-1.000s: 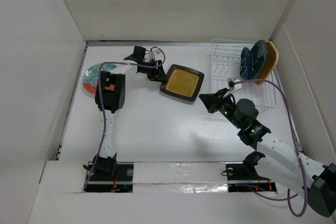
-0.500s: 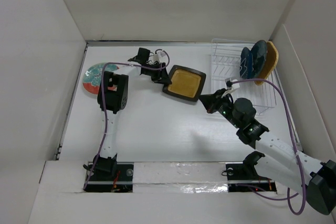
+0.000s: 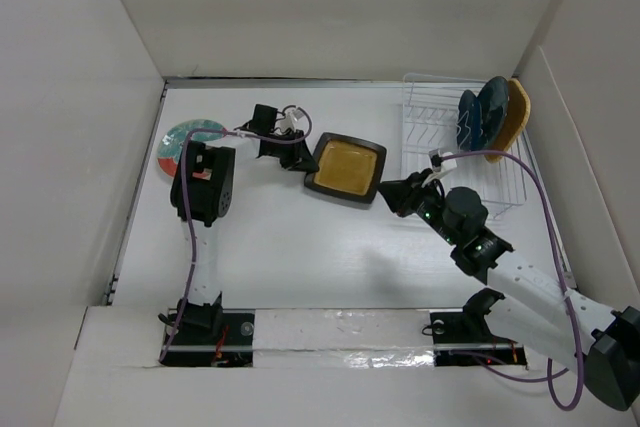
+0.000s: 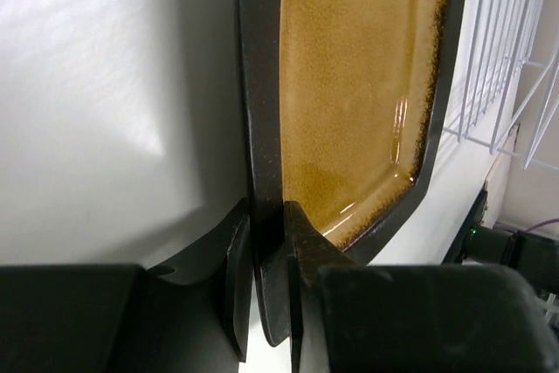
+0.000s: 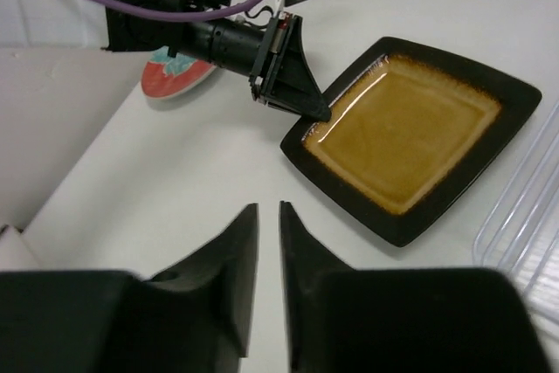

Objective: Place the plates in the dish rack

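Since a second before, the left pincer had closed on the black-rimmed mustard square plate (image 3: pixel 345 169), and the plate itself had shifted slightly toward the arms' bases. The left pincer (image 4: pixel 266 255) was clamped on the black rim of the plate's left edge, one finger above and one below. Whether the plate lay flat on the white surface (image 3: pixel 290 257) or was raised off it could not be told.

The right pincer's fingers (image 5: pixel 236 251) stood a narrow gap apart with nothing between them, pointing at the plate and just short of its near right corner.

The white wire dish rack (image 3: pixel 440 147) stood at the far right. At its far right end stood the dark blue leaf-shaped plate (image 3: pixel 466 120), the grey-teal plate (image 3: pixel 491 99) and the orange plate (image 3: pixel 518 112), packed close together. The red-rimmed teal floral plate (image 3: pixel 178 143) lay at the far left, partly behind the left arm.
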You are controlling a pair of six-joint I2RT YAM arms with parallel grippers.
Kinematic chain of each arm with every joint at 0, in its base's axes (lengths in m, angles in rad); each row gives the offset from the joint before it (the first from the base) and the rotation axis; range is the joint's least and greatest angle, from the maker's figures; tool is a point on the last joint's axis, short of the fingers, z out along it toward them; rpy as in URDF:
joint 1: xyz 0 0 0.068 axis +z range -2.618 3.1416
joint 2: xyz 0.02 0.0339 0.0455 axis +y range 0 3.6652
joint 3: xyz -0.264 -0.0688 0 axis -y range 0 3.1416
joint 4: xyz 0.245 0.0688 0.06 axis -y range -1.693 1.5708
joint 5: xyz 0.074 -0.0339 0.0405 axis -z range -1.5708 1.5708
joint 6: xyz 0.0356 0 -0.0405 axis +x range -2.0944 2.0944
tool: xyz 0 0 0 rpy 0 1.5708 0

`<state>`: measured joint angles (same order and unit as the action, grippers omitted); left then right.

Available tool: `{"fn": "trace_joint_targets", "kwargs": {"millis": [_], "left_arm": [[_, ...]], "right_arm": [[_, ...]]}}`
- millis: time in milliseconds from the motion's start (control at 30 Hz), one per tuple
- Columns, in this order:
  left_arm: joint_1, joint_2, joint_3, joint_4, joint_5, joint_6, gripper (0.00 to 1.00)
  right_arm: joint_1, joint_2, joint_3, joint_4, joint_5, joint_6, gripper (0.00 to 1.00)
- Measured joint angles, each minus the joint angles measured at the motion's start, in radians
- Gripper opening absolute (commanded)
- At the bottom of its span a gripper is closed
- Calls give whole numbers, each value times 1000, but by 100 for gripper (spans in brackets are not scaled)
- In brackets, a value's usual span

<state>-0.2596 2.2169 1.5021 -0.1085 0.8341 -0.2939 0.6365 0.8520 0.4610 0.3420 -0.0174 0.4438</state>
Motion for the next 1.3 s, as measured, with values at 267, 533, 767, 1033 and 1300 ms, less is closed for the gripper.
{"fn": "trace_joint_targets", "kwargs": {"millis": [267, 533, 767, 1033, 1300], "left_arm": [[24, -283, -206, 68, -122, -58, 0], [34, -485, -277, 152, -199, -87, 0], [58, -570, -323, 186, -191, -136, 0], [77, -684, -350, 228, -172, -195, 0], [77, -700, -426, 299, -158, -230, 0]], "right_arm": [[0, 33, 4, 5, -32, 1, 83], [-6, 149, 27, 10, -107, 31, 92], [-58, 218, 53, 48, -139, 105, 93], [-78, 316, 68, 113, -156, 214, 93], [-64, 366, 69, 146, -154, 249, 94]]}}
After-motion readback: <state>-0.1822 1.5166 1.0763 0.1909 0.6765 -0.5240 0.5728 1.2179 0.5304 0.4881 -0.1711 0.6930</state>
